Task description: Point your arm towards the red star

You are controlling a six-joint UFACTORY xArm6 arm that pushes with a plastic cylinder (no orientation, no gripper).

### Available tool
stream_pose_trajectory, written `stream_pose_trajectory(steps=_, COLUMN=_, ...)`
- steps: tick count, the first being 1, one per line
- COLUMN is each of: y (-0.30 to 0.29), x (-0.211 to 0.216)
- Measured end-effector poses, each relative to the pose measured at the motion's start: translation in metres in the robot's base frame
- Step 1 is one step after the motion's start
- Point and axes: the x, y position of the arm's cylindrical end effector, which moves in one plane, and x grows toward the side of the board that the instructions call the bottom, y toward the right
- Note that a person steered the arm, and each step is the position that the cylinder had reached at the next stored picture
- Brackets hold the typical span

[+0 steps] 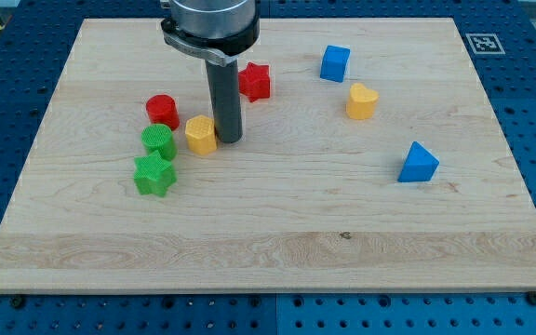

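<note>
The red star [256, 81] lies near the view's top centre of the wooden board [268, 242]. My tip [228, 140] rests on the board below and slightly left of the star, about a block's width from it. The tip touches or nearly touches the right side of a yellow hexagonal block [200, 134]. The rod partly hides the star's left edge.
A red cylinder [162, 110], a green cylinder [158, 140] and a green star [154, 174] sit left of the tip. A blue cube [335, 63], a yellow heart [361, 100] and a blue triangular block [418, 163] lie to the right.
</note>
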Motion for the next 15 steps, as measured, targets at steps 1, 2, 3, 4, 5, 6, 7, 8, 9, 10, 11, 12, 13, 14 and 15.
stream_pose_trajectory(steps=1, y=0.0, x=0.0)
stream_pose_trajectory(steps=2, y=0.004, x=0.0)
stream_pose_trajectory(steps=3, y=0.016, x=0.007)
stream_pose_trajectory(steps=4, y=0.015, x=0.03)
stream_pose_trajectory(steps=5, y=0.006, x=0.041)
stream_pose_trajectory(steps=6, y=0.0, x=0.041)
stream_pose_trajectory(steps=7, y=0.001, x=0.041)
stream_pose_trajectory(steps=8, y=0.013, x=0.041)
stream_pose_trajectory(steps=9, y=0.041, x=0.031)
stream_pose_trajectory(steps=10, y=0.063, x=0.006)
stream_pose_trajectory(steps=11, y=0.074, x=-0.026)
stream_pose_trajectory(steps=12, y=0.082, x=-0.06)
stream_pose_trajectory(steps=13, y=0.082, x=-0.092)
stream_pose_trajectory(steps=14, y=0.081, x=-0.118)
stream_pose_trajectory(steps=15, y=0.074, x=-0.135)
